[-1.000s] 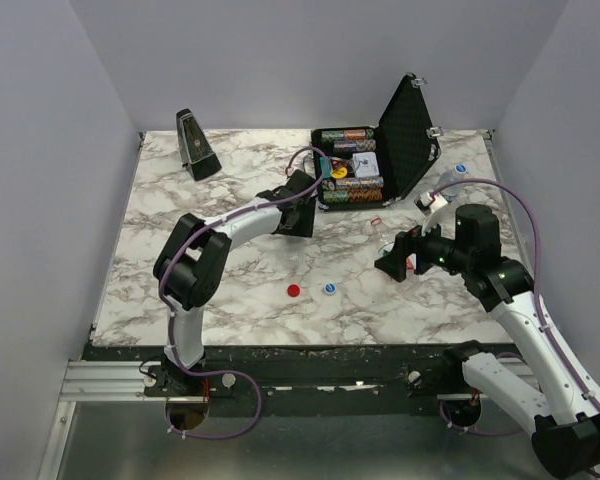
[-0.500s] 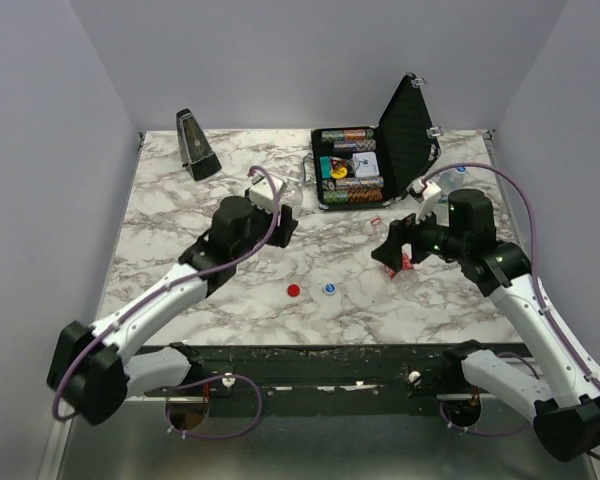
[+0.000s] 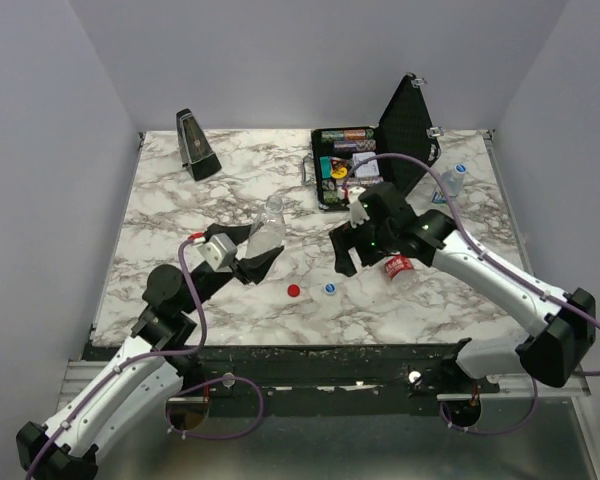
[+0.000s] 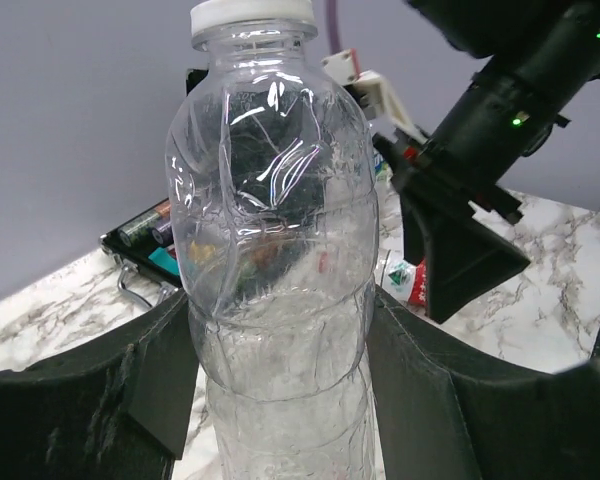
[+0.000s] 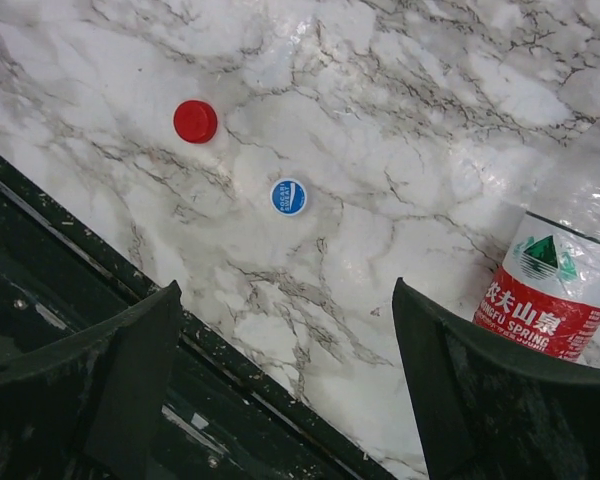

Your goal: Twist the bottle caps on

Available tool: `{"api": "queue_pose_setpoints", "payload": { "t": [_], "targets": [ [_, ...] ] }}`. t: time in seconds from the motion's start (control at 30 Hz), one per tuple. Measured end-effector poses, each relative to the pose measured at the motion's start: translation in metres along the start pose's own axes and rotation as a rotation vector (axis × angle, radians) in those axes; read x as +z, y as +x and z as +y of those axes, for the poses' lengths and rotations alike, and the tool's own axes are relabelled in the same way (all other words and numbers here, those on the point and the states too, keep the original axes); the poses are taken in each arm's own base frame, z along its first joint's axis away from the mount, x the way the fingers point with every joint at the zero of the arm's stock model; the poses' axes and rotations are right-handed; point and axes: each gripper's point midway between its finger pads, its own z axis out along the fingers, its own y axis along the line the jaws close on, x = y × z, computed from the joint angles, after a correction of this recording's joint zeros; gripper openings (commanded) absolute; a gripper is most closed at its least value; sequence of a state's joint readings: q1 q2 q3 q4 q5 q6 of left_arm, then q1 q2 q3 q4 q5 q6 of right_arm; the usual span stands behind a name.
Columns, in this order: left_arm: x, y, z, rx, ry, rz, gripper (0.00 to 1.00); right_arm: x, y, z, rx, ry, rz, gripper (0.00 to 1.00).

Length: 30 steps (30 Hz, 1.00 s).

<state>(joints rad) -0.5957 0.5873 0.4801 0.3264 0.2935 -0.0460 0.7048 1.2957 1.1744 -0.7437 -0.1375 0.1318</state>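
Gripping a clear plastic bottle (image 4: 275, 230) upright, the left end effector (image 4: 280, 385) has both pads closed on the thin, crinkled wall. If it squeezes too hard the soft shell could buckle, and the bottle may twist in the grip once a cap is turned on. The right end effector (image 5: 285, 340) hangs spread wide, holding nothing, above the glossy marble-pattern surface (image 5: 400, 90). The red cap (image 5: 195, 121) and near blue cap (image 5: 289, 196) lie apart from each other below it. Both caps are small, flat, hard discs, so the fingers could skid one away or pinch it tilted, which risks cross-threading. The red-labelled bottle (image 5: 550, 290) lies on its side just beside the right finger; it is round and likely rolls if nudged. The far blue cap (image 3: 460, 170) sits well back, right of the poker chip case (image 3: 355, 165).
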Motion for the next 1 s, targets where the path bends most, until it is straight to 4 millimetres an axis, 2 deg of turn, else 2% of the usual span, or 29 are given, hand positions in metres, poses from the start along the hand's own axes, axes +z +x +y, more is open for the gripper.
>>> {"api": "queue_pose_setpoints", "payload": {
  "t": [0.13,0.23,0.6,0.83,1.0],
  "targets": [
    [-0.018,0.001,-0.005,0.038,0.006,-0.046,0.37,0.023,0.011,0.009,-0.011,0.056,0.101,0.86],
    [-0.026,0.002,-0.007,0.06,0.004,-0.057,0.34,0.04,0.026,0.011,-0.012,0.097,0.185,0.83],
    [-0.033,-0.003,-0.008,0.063,-0.005,-0.101,0.33,0.089,0.071,0.016,0.011,0.191,0.368,0.71],
    [-0.037,-0.015,-0.01,0.062,-0.003,-0.148,0.33,0.108,0.072,0.017,0.02,0.209,0.38,0.64],
    [-0.037,-0.016,-0.01,0.062,-0.004,-0.151,0.34,0.122,0.068,0.018,0.018,0.21,0.38,0.57]
  ]
}}
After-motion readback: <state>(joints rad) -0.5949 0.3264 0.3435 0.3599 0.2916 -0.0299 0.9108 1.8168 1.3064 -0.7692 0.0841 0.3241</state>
